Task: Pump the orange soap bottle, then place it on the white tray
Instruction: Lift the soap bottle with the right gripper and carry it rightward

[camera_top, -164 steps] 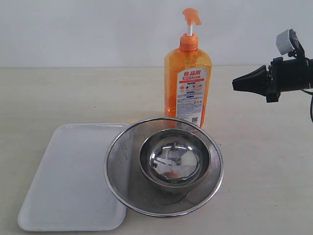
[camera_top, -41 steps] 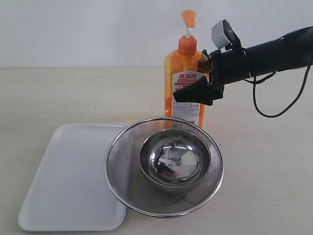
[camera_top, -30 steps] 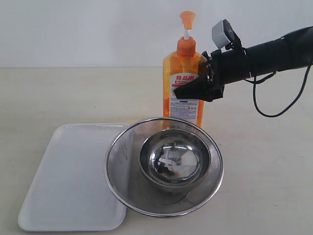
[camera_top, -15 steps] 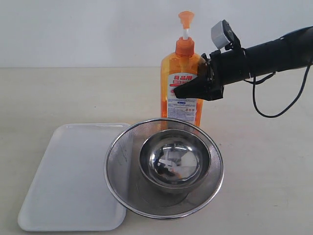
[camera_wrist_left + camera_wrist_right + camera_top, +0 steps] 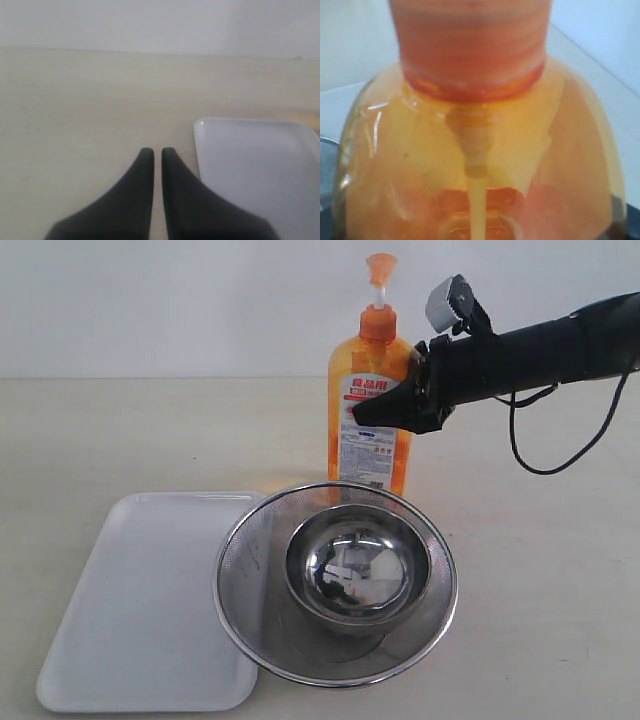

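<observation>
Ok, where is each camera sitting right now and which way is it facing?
Exterior: in front of the table, facing the wall; sees orange soap bottle, steel strainer, white tray, and the right arm, right fingers clasping the bottle.
Left wrist: low over the table, looking along the shut left fingers; tray corner beside them.
Right wrist: close against the bottle's shoulder; no fingers show.
Shared: bottle in exterior and right wrist; tray in exterior and left wrist.

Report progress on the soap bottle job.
Done: nothing certain; the pump head stands raised, so pumping can't be confirmed. In hand: the right hand grips the soap bottle at its shoulder, behind the strainer. Left: setting it on the tray; it isn't there yet.
</observation>
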`<state>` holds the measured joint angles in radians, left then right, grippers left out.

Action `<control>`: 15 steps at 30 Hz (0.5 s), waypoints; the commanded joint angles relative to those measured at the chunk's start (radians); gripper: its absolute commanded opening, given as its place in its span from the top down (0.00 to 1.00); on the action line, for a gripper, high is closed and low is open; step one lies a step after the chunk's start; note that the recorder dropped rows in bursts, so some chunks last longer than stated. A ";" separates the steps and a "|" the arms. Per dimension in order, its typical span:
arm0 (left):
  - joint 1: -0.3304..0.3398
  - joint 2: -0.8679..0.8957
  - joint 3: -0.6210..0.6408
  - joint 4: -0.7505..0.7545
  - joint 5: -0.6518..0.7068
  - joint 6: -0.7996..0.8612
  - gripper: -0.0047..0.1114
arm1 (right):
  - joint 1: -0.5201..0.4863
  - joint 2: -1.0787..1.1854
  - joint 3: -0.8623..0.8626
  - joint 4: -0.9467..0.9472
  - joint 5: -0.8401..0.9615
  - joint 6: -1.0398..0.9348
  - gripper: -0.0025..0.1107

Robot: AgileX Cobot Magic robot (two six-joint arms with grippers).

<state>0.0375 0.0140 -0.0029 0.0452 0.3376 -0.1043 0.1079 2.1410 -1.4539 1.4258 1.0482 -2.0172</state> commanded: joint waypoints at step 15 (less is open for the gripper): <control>-0.006 0.002 0.003 0.003 -0.010 -0.002 0.92 | -0.005 -0.015 -0.004 0.155 -0.329 0.011 0.94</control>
<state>0.0375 0.0140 -0.0029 0.0452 0.3376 -0.1043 0.1079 2.1350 -1.4597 1.5821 0.7512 -2.0138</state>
